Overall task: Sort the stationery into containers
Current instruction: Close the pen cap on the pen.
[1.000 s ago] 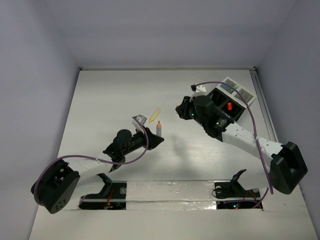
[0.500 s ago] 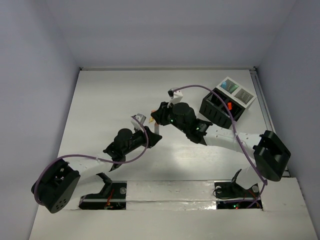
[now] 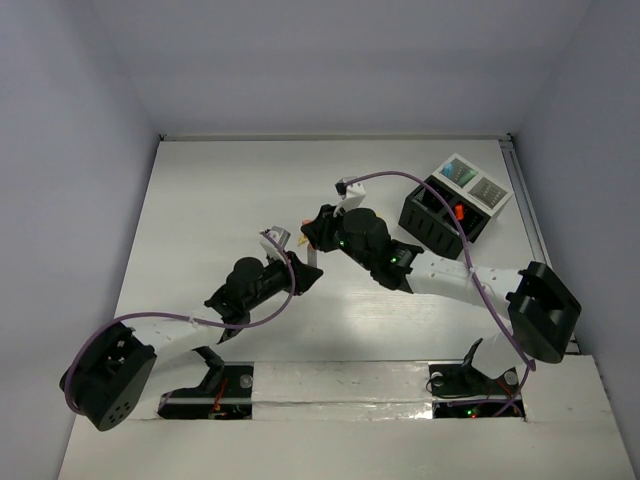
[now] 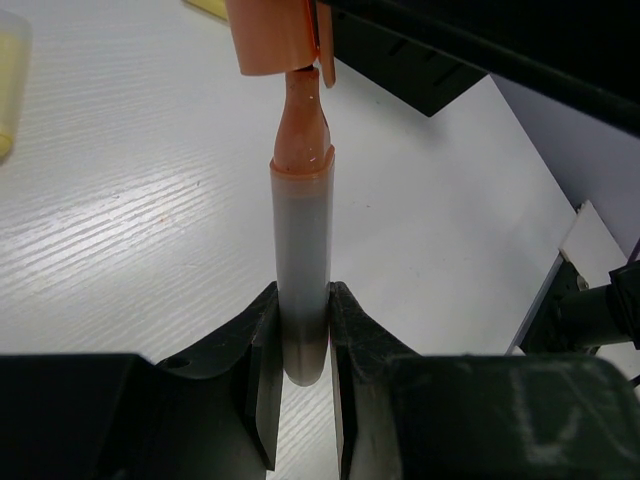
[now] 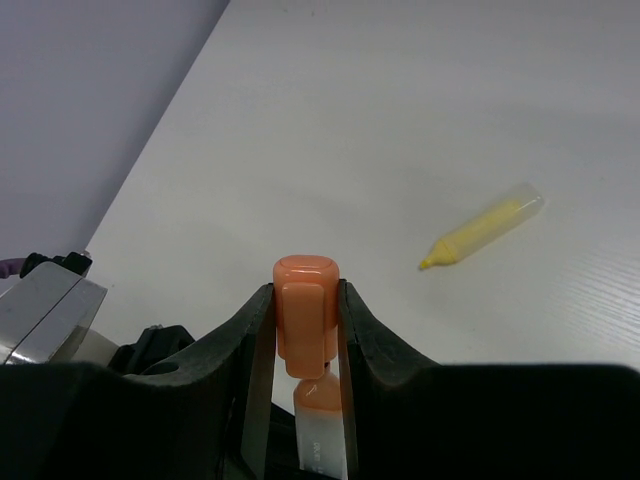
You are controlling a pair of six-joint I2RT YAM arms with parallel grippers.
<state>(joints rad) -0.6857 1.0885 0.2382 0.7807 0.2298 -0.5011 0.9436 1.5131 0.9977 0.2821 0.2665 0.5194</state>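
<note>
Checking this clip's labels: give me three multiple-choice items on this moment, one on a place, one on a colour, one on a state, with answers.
1. The yellow marker lies: A in the black box; B on the table; C in the white tray.
2. The cap in the right gripper is: A orange; B blue; C green.
3. The left gripper is: A wide open; B shut on the grey marker barrel; C out of view.
Answers: 1 B, it lies flat on the bare white table; 2 A, orange shows between the fingers; 3 B, both fingers press the barrel.
</note>
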